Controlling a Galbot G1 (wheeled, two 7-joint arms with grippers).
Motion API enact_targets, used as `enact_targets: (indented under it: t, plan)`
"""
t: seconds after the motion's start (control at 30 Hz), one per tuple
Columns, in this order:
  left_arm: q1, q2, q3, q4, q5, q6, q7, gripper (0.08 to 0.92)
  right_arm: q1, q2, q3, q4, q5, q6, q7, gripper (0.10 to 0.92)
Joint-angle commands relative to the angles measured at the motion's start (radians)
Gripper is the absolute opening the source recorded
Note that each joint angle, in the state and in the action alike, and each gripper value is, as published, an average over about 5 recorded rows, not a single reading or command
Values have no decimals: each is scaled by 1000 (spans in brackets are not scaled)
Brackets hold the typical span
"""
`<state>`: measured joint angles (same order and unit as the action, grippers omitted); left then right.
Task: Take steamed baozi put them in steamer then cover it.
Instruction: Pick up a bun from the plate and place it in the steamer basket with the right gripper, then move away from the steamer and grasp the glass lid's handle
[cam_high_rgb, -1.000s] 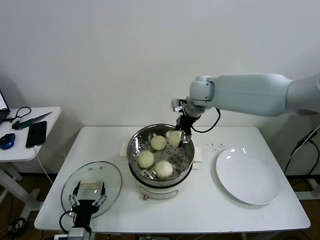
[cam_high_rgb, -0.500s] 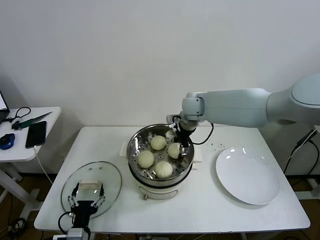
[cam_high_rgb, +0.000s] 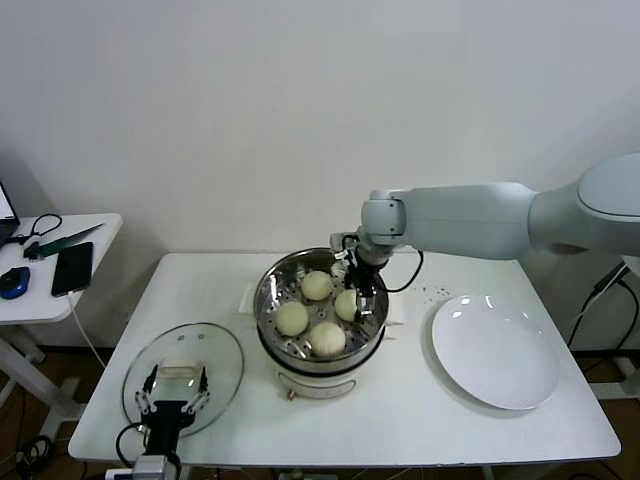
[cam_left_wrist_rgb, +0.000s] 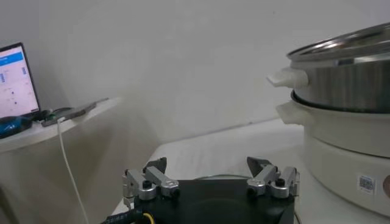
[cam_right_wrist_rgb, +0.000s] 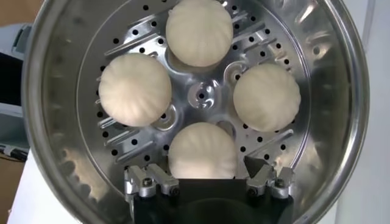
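Note:
The steamer (cam_high_rgb: 268, 300) stands mid-table, and its wall also shows in the left wrist view (cam_left_wrist_rgb: 347, 85). Four baozi lie on its perforated floor (cam_right_wrist_rgb: 201, 97): one at the back (cam_high_rgb: 317, 285), one on the left (cam_high_rgb: 292, 318), one at the front (cam_high_rgb: 327, 339) and one on the right (cam_high_rgb: 346, 303). My right gripper (cam_high_rgb: 354, 300) is down inside the steamer, open, with its fingers on either side of the right baozi (cam_right_wrist_rgb: 202, 152) and slightly apart from it. My left gripper (cam_high_rgb: 172, 402) is open and hovers over the clear glass lid (cam_high_rgb: 215, 350) at the table's front left.
A flat white plate (cam_high_rgb: 495, 350) lies to the right of the steamer. A low side table (cam_high_rgb: 40, 290) at far left holds a phone (cam_high_rgb: 72, 268), a mouse and cables. A white wall stands behind the table.
My right gripper came down from the steamer's back rim into the pot with a baozi. That baozi now rests on the floor, the fingers spread beside it. The left arm stayed still.

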<state>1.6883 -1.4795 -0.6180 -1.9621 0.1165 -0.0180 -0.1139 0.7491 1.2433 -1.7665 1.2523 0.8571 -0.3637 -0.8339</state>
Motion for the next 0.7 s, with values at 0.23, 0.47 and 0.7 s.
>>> enact_targets:
  t: [0.23, 0.47, 0.7]
  plan:
    - [14, 2, -11, -4, -1, -6, -2, 823, 67, -239, 115, 53, 21, 126, -40, 823]
    - [23, -3, -23, -14, 6, -16, -7, 823, -14, -456, 241, 172, 44, 361, 305, 823]
    - [32, -6, -42, -25, 18, -27, -5, 823, -360, -647, 581, 237, 23, 451, 504, 823]
